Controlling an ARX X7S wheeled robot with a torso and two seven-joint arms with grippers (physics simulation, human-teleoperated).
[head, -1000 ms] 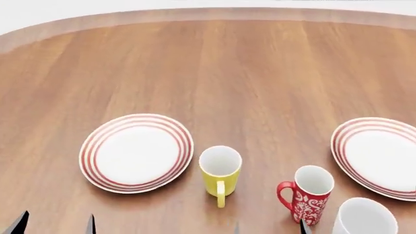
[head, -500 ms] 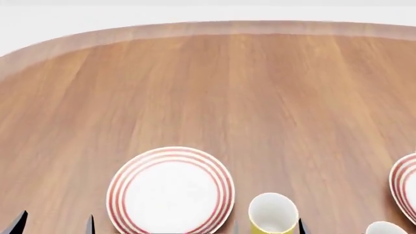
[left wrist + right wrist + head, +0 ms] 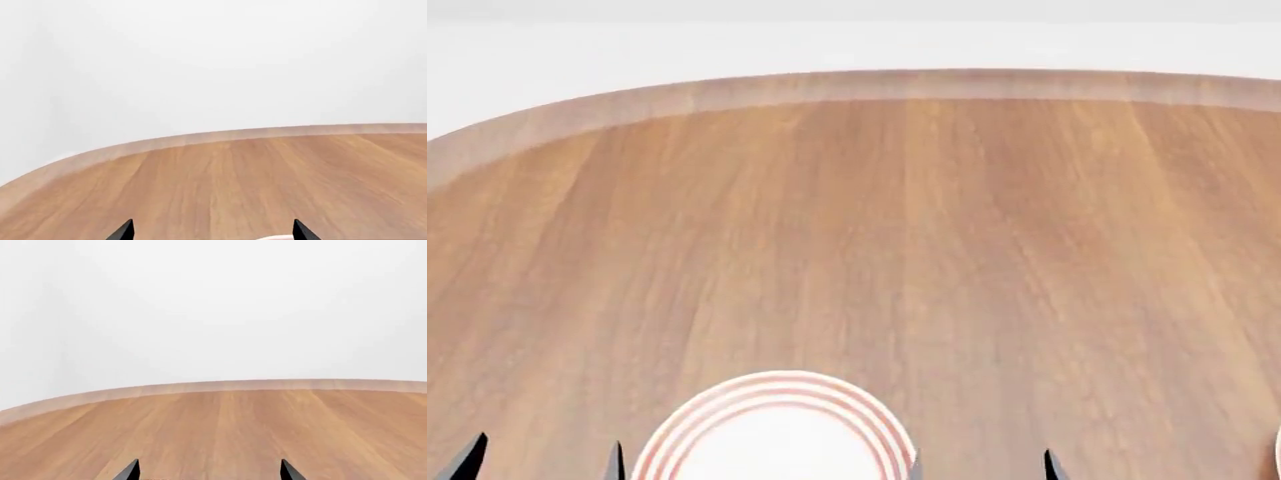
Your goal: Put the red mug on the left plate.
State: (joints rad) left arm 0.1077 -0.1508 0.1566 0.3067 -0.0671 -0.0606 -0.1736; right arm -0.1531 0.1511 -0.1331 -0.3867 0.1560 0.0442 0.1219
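- Far left of the head view: the left gripper (image 3: 541, 462) shows only as two dark fingertips at the picture's lower edge, set apart with nothing between them, so it reads as released and empty.
- Just right of it lies the left plate (image 3: 777, 425), white with thin red rings round the rim, its near half cut off by the frame; nothing rests on the part that shows.
- The wooden table (image 3: 961, 230) fills the middle, with its pale curved edge at the far side.
- Further right, the right gripper (image 3: 981, 464) also shows as two separated tips, likewise released with nothing held (its wrist view gives only wood and white wall).
- The red mug is not in any view, so where it stands and how it looks cannot be told.
- My judgement: the task is at its start, with no grasp made; the next move calls for bringing the mug into sight, then reaching for it.
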